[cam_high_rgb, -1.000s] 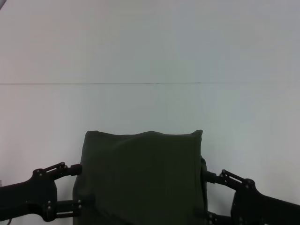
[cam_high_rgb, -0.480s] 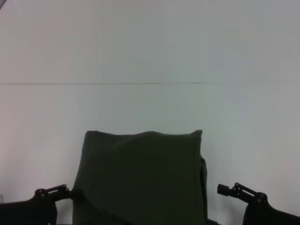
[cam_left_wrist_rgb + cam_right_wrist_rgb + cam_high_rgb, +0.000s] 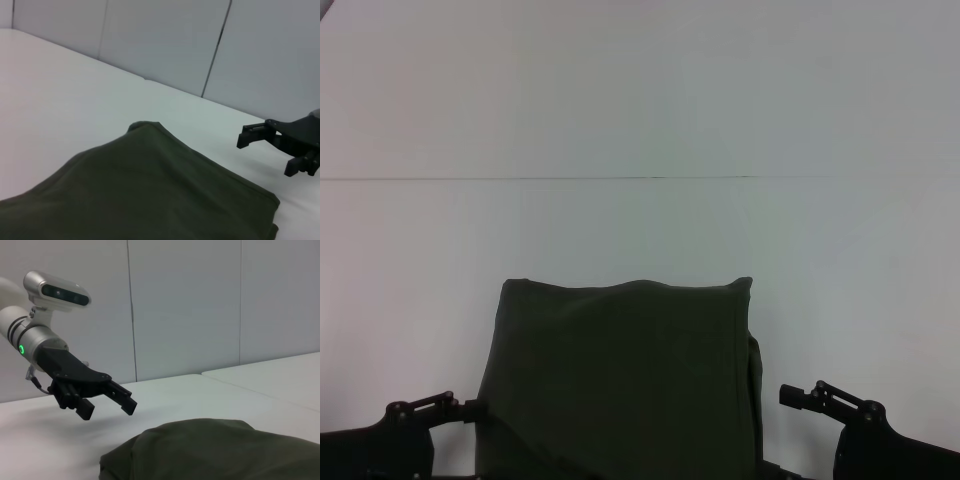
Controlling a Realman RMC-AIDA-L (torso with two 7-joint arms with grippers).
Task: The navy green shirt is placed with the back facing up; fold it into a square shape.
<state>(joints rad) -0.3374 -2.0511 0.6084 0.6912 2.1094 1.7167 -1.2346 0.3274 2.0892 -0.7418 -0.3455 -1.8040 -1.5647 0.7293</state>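
Dark olive green shirt (image 3: pixel 620 380) lies folded to a roughly rectangular pad on the white table (image 3: pixel 640 230), at the near centre of the head view, its near part running off the frame's lower edge. Far edge is fairly straight w/ a slight wave, corners rounded; a thin strip of lower layer peeks out along its right side. Fabric plain, matte, no print.

Left to right in head view: left gripper (image 3: pixel 460 408) sits at the lower left, just beside the shirt's left edge, upper finger tip close to or touching the cloth — can't tell which. Its fingers are spread apart and hold nothing; right wrist view shows that gripper (image 3: pixel 107 402) hanging above the table, apart from the shirt (image 3: pixel 215 450), w/ nothing between the fingers.

Shirt fills the middle.

Right gripper (image 3: pixel 795 397) is at the lower right, near the shirt's right edge but w/ a clear strip of table between. Left wrist view shows it (image 3: pixel 272 152) off the cloth (image 3: pixel 145 190), hovering over bare table, fingers parted, nothing gripped.

A thin seam (image 3: pixel 520 179) crosses the table beyond the shirt. Grey panel wall (image 3: pixel 185 305) stands behind the table in both wrist views.
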